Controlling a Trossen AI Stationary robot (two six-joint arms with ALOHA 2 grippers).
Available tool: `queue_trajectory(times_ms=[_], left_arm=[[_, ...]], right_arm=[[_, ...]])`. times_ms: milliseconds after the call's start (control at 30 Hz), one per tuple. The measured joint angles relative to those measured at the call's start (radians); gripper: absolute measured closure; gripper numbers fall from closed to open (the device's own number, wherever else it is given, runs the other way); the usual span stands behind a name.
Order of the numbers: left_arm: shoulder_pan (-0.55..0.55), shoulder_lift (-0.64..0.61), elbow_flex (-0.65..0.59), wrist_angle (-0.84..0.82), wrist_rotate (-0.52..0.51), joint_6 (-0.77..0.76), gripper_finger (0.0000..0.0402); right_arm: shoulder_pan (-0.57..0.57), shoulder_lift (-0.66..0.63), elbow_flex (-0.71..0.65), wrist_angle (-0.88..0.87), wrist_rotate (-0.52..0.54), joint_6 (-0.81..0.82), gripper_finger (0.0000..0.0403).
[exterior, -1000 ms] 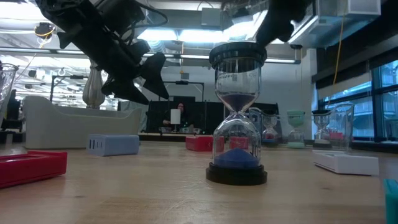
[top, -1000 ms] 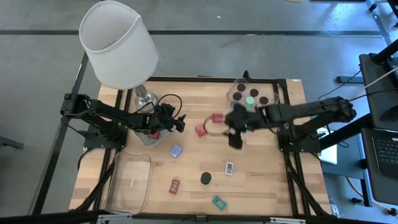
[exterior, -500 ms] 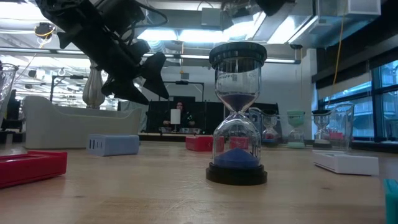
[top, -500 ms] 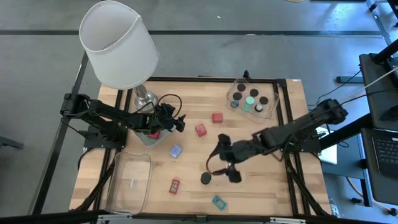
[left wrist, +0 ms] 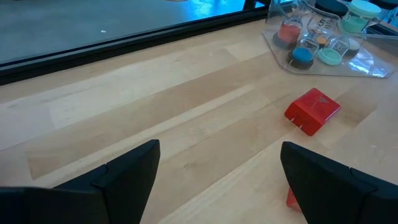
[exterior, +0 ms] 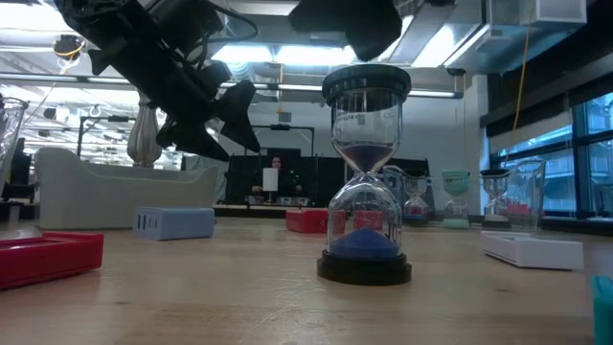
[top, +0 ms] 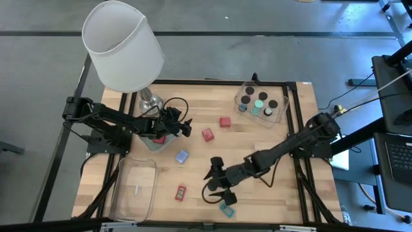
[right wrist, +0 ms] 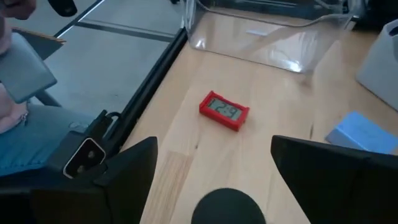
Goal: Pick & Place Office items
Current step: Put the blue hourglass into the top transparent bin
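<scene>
- An hourglass (exterior: 365,182) with blue sand is standing upright on the desk (exterior: 239,287), dead centre.
- A pale blue block (exterior: 174,222) is sitting left of it, a red block (exterior: 307,219) just behind.
- A flat red piece (exterior: 48,257) is lying at the left edge, a white one (exterior: 533,250) toward the right.
- The left gripper (exterior: 222,115) is hanging above, fingers spread.
- A dark arm part (exterior: 350,24) is hovering over the hourglass.

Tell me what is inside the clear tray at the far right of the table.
The tray holds several small hourglasses with dark, green, blue and white caps. Their exact count is unclear because they overlap.
</scene>
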Motion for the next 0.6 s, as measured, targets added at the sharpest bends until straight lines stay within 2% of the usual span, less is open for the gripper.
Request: queue_trajectory(times_ms=[100, 333, 600], left_arm=[[0.000, 0.000, 0.000, 0.000, 0.000, 0.000, 0.0071], [0.000, 0.000, 0.000, 0.000, 0.041, 0.000, 0.0071], [0.000, 0.000, 0.000, 0.000, 0.043, 0.000, 0.0071]], right_arm=[[0.006, 0.024, 0.000, 0.007, 0.007, 0.009, 0.0087], [0.005, 0.066, 0.000, 0.007, 0.107, 0.009, 0.0087], [0.006, 0.085, 0.000, -0.001, 0.107, 0.047, 0.0087]])
